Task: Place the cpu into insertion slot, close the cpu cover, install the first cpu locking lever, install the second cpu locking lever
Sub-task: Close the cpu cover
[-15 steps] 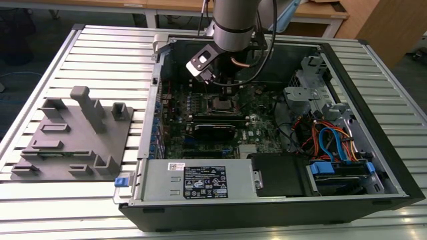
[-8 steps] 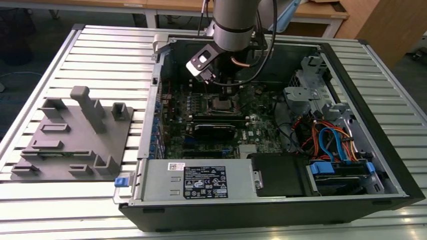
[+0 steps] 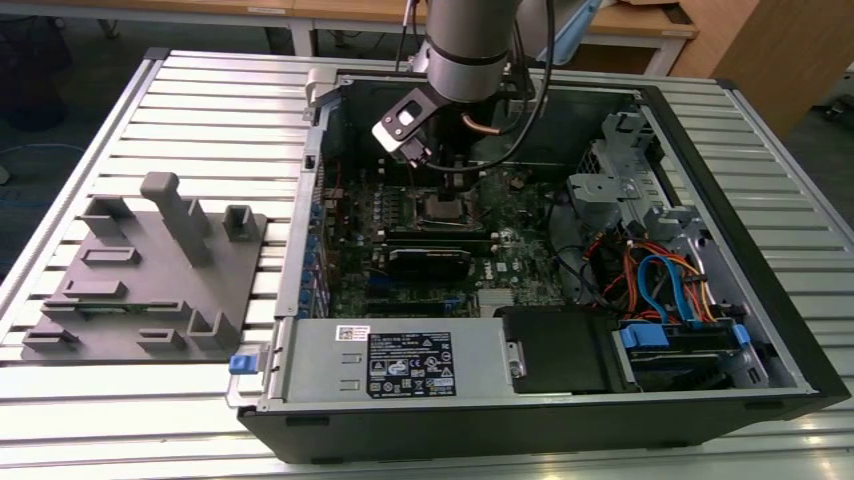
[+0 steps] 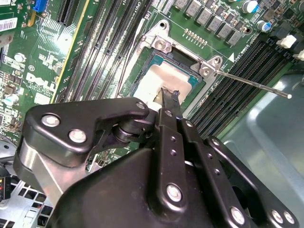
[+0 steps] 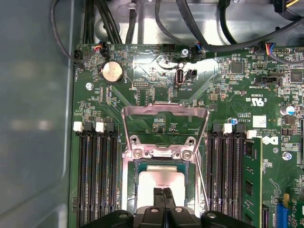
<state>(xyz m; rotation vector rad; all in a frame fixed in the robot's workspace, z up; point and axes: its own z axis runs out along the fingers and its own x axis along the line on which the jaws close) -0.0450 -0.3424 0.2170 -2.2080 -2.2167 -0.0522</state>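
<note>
Workshop-type lab: slatted alu bench (image 3: 200, 110), open PC case (image 3: 534, 435).

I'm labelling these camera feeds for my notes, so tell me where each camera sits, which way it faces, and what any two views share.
Exterior view: off the arm, looking down into the open computer case; the arm and gripper show.
First wrist view: on the arm, facing down along the shut fingers onto the cpu and open cpu cover.
Second wrist view: on the arm, looking slantwise past the gripper's black linkage at the cpu.
Shared: both wrist views show the gripper over the cpu in the insertion slot.
</note>
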